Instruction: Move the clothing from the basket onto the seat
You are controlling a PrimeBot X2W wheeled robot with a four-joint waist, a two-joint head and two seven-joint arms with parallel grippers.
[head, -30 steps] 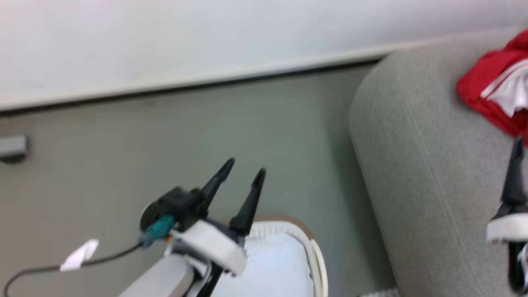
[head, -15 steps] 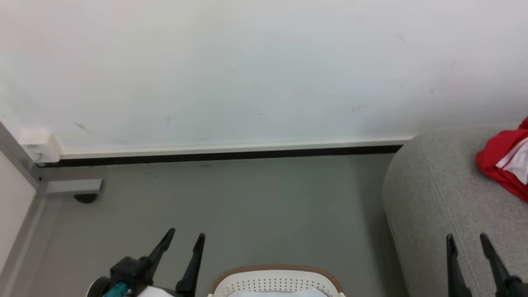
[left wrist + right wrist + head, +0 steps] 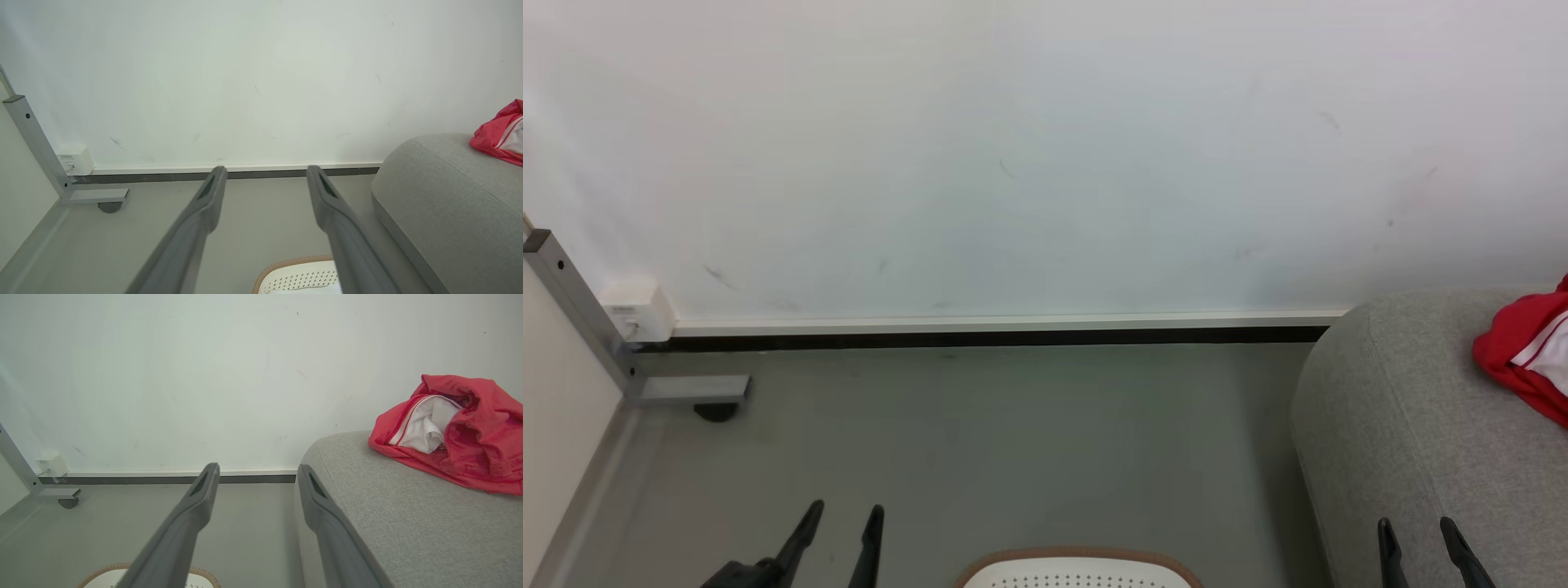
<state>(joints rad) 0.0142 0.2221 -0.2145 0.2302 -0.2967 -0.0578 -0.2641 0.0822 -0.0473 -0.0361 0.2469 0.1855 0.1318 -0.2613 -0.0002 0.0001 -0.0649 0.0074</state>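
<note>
L gripper (image 3: 845, 512), R gripper (image 3: 1414, 525) wide open, empty; clothing (image 3: 482, 453) on seat (image 3: 408, 522) nr edge; basket (image 3: 1078, 562) btwn grippers.

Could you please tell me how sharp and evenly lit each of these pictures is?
Head view: sharp, soft even light, a faint shadow on the floor beside the sofa. Left wrist view: wall crisp, the near jaws soft-edged. Right wrist view: the clothing sharp with shaded folds, no glare.
</note>
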